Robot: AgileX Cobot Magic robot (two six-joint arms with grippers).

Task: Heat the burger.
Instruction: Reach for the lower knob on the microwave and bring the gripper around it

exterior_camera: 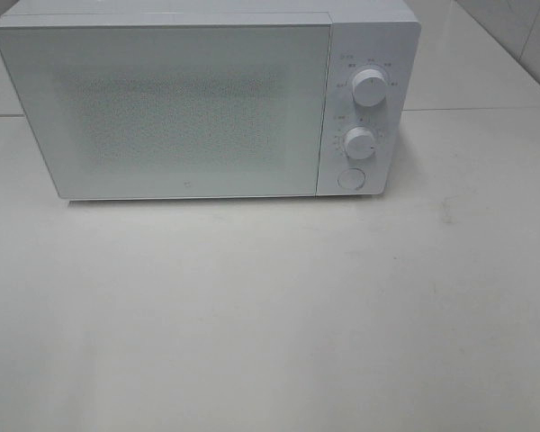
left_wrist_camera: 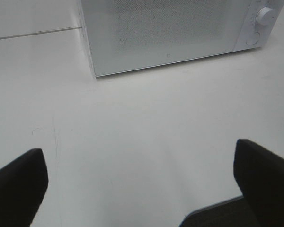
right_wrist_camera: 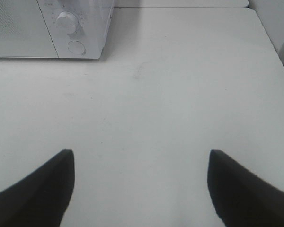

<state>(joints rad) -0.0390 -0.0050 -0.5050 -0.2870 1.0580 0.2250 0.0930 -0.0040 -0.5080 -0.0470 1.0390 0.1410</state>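
1. You are looking at a white microwave (exterior_camera: 189, 99) standing on a white table (exterior_camera: 270, 315). Its door (exterior_camera: 162, 108) is sitting shut.
2. The burger is showing in none of the three views. The table in front of the oven is carrying nothing, and the frosted door is hiding the cavity, so you cannot tell whether the burger is lying inside.
3. The left gripper (left_wrist_camera: 139, 163) is hovering over the table in front of the door. Its dark fingers (left_wrist_camera: 19, 184) are standing wide apart and holding nothing.
4. The right gripper (right_wrist_camera: 142, 177) is hovering over the table near the control panel side. Its fingers (right_wrist_camera: 47, 189) are likewise spread apart and gripping nothing.
5. Neither arm is reaching into the high view, and both are hanging well back from the oven.
6. Judged from this, you are sitting between steps, with no contact being made anywhere.
7. If the burger is waiting elsewhere, the next move is calling for a press on the round button (exterior_camera: 350, 178) to release the door.
8. If it is already shut inside, the next move is calling for the right fingers to narrow around the lower dial (exterior_camera: 360, 143), below the upper dial (exterior_camera: 369, 87), and turn it.
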